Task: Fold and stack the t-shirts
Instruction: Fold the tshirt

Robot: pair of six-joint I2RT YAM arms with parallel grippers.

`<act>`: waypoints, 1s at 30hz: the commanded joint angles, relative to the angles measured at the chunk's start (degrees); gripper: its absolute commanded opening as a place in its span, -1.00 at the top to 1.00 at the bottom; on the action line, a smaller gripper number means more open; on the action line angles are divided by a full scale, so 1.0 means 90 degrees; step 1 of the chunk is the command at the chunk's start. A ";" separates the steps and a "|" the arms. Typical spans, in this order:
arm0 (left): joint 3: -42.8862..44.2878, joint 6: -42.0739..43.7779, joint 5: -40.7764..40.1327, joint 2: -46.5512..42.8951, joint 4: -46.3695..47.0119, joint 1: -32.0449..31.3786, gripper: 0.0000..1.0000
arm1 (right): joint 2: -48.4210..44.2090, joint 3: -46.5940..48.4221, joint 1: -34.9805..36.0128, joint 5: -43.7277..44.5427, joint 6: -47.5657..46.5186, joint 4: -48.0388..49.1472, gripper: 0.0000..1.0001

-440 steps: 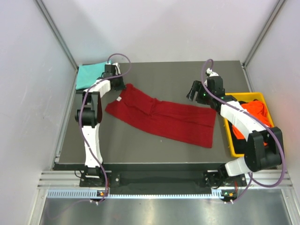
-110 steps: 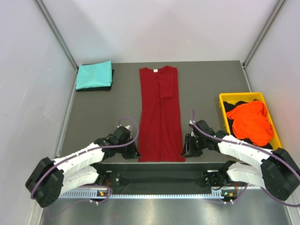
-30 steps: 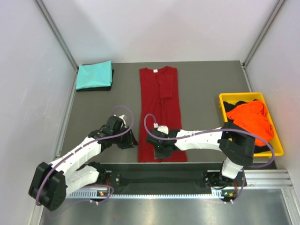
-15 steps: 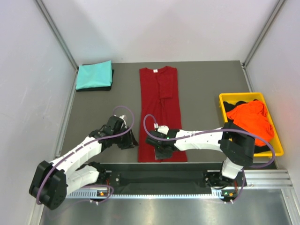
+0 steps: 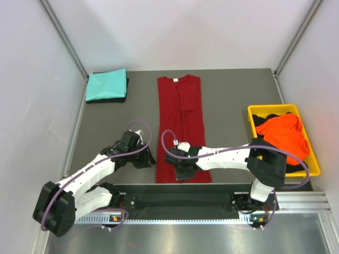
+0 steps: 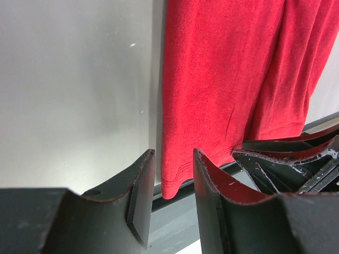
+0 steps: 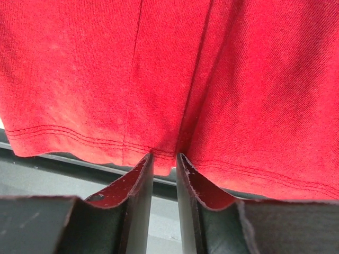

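Note:
The dark red t-shirt (image 5: 180,127) lies folded into a long narrow strip down the middle of the table, its hem at the near edge. My left gripper (image 5: 150,159) is open beside the hem's left corner. That corner (image 6: 174,185) shows in the gap between its fingers (image 6: 173,153), unpinched. My right gripper (image 5: 180,171) is at the middle of the hem, its jaws a narrow gap apart, and the hem edge (image 7: 106,143) reaches the tips (image 7: 164,155). A folded teal t-shirt (image 5: 107,84) lies at the far left on dark cloth.
A yellow bin (image 5: 251,126) at the right edge holds a bright orange t-shirt (image 5: 283,135) on top of black cloth (image 5: 262,120). The table's near edge and a metal rail run just below the hem. The right gripper's dark fingers (image 6: 286,159) show in the left wrist view.
Over the last second almost nothing moved. A few seconds ago the right gripper was at the hem's right corner; it is now at mid-hem. Much earlier the red shirt lay slanted.

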 commanded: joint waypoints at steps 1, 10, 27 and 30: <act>0.0072 0.0098 0.0040 0.0024 0.0204 0.0038 0.21 | 0.0075 0.0131 0.0113 -0.0018 -0.0068 0.0073 0.51; 0.0043 0.0137 0.0088 -0.0133 0.0233 0.0038 0.13 | -0.0168 0.0443 0.0113 0.0070 -0.0263 -0.0288 1.00; -0.0612 -0.0400 0.0557 -0.0367 0.0623 0.0009 0.12 | -0.0549 0.0043 0.0045 0.0089 -0.0253 -0.0435 1.00; -0.0690 -0.0449 0.0596 -0.0387 0.0653 -0.0001 0.12 | -0.0627 -0.0035 -0.0003 0.0138 -0.0273 -0.0444 1.00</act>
